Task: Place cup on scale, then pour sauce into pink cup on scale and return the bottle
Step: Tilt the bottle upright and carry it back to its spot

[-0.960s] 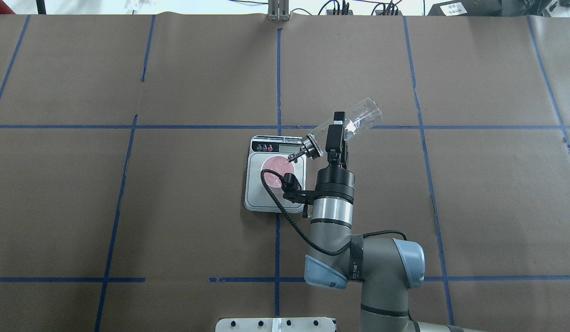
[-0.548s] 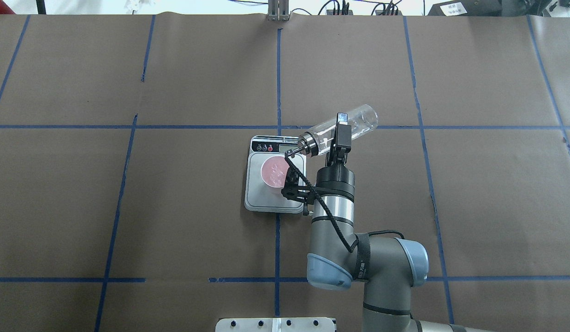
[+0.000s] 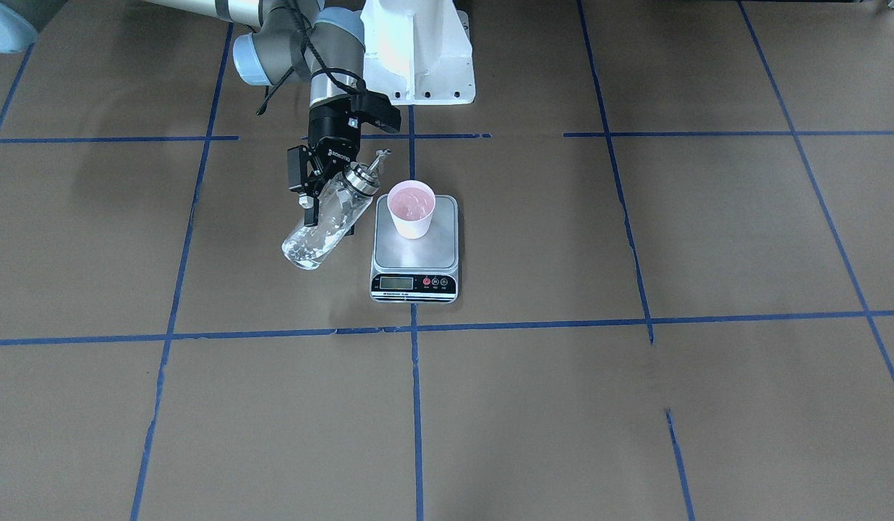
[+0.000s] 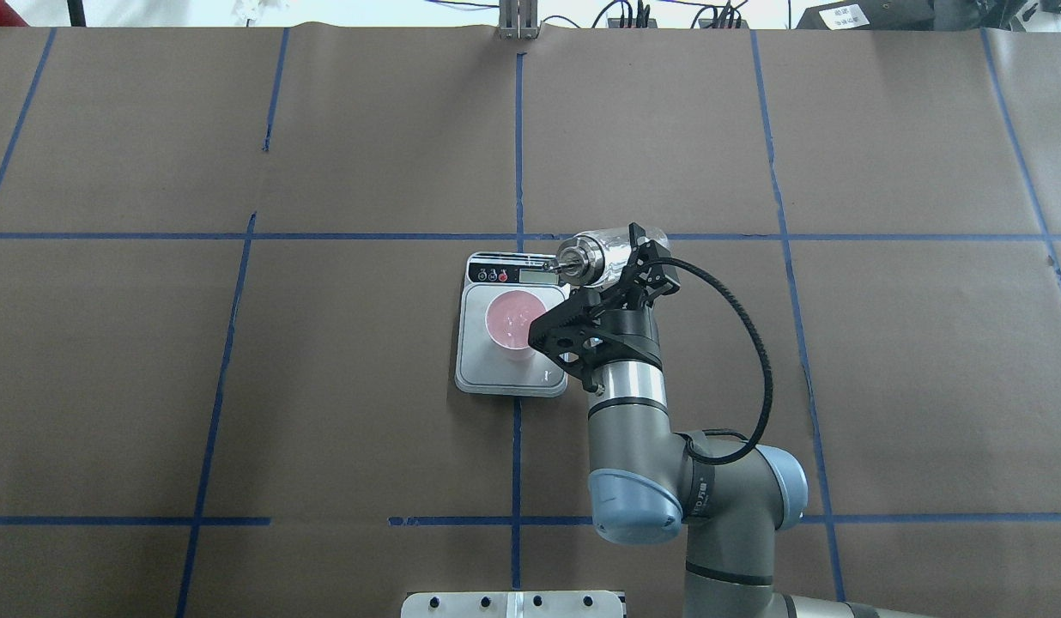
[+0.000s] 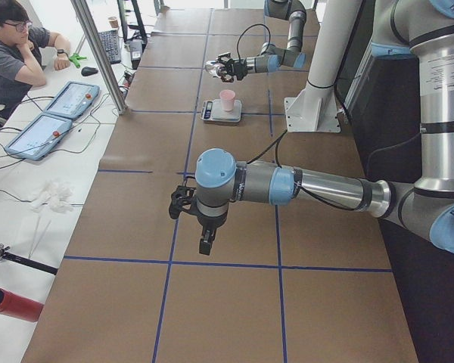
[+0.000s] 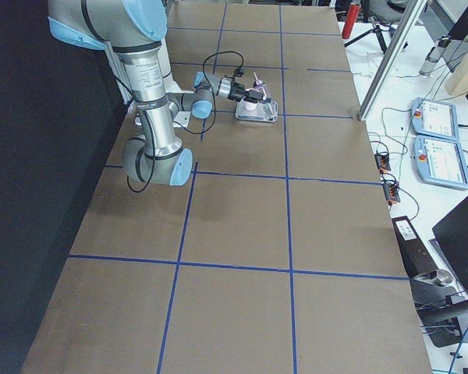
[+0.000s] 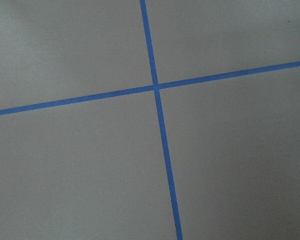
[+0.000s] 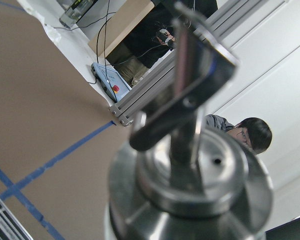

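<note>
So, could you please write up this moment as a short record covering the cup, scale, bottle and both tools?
cup: upright, about mid-platform on the scale
scale: flat on the table, display strip on the side away from the robot
bottle: lifted, tilted, cap end higher, beside the scale; spout off the cup
right tool: shut on the bottle
left tool: far from the scale, above the table; open or shut unclear
</note>
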`<action>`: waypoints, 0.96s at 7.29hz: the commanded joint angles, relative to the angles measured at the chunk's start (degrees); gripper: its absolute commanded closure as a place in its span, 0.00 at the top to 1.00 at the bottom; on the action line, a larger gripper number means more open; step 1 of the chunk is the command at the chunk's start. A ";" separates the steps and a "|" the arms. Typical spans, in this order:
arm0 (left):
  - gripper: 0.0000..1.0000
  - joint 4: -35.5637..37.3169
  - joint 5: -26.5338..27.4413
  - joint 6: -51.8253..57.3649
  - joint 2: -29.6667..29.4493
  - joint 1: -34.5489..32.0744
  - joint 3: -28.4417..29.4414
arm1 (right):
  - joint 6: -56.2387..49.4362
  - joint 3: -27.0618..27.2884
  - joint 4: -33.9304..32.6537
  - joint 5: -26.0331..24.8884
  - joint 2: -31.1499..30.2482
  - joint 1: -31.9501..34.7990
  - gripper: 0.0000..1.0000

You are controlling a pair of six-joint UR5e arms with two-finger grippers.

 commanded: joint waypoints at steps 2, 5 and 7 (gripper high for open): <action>1.00 -0.12 -0.09 0.00 0.00 0.09 -0.03 | 15.14 1.66 11.91 9.31 -4.44 1.12 0.00; 1.00 -0.21 -0.09 0.00 0.00 0.09 -0.03 | 26.73 7.45 11.91 17.04 -12.23 3.31 0.00; 1.00 -0.21 -0.09 0.00 0.00 0.09 -0.03 | 27.21 11.77 11.91 19.53 -20.76 4.90 0.00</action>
